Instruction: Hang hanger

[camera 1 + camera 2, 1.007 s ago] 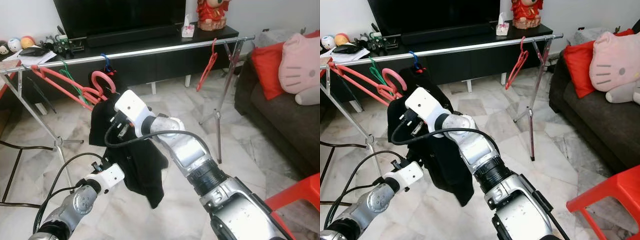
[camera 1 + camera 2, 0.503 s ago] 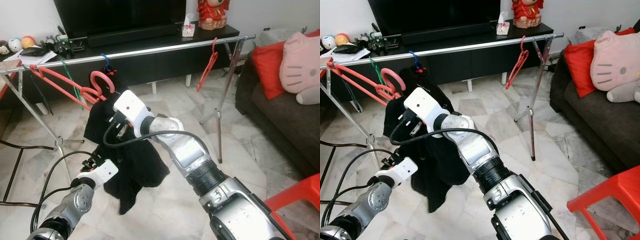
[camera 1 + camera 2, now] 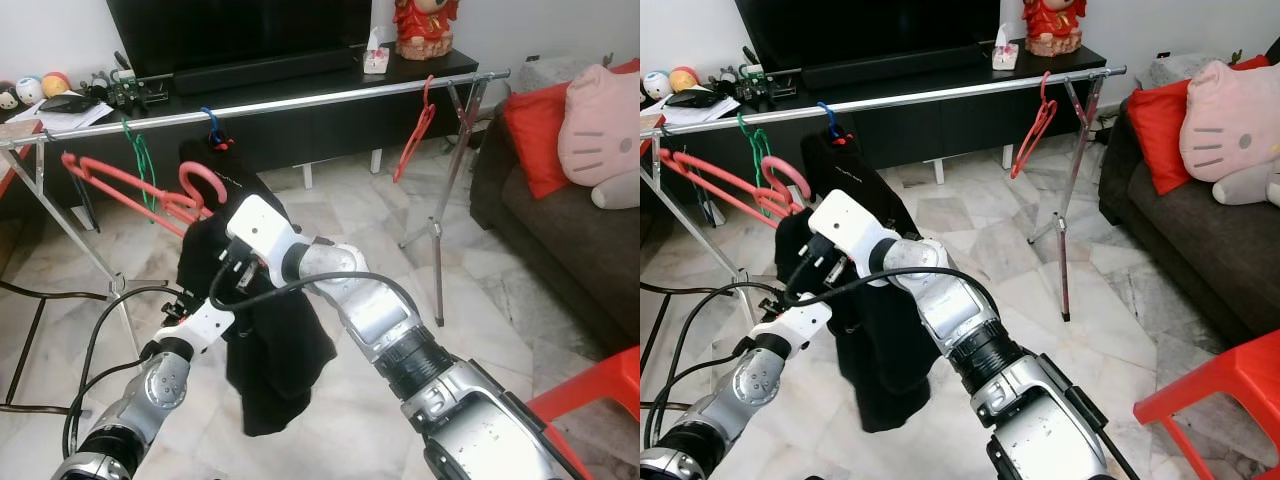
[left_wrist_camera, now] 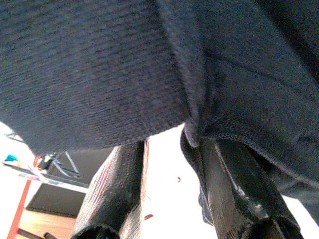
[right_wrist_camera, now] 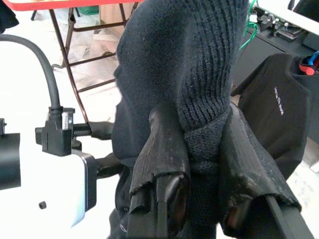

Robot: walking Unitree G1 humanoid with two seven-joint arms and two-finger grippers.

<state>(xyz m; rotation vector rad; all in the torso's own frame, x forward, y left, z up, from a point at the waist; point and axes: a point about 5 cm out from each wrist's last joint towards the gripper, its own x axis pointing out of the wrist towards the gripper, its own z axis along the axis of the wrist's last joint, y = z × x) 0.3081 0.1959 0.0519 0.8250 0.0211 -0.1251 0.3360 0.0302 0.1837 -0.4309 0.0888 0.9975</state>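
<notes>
Here, the right gripper (image 5: 199,164) pinches a black sweater (image 3: 885,350) over marble floor (image 3: 370,210); the left gripper (image 4: 169,189) is parted beneath, rail (image 3: 300,100) at twelve o'clock.

right hand (image 5: 199,164) clamped, left hand (image 4: 169,189) parted

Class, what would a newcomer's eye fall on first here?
A black knitted garment on a pink plastic hanger, centre frame, pinched by the right gripper below the long silver clothes rail. The left gripper reaches under it. A lone red hanger dangles at the rail's right end.
</notes>
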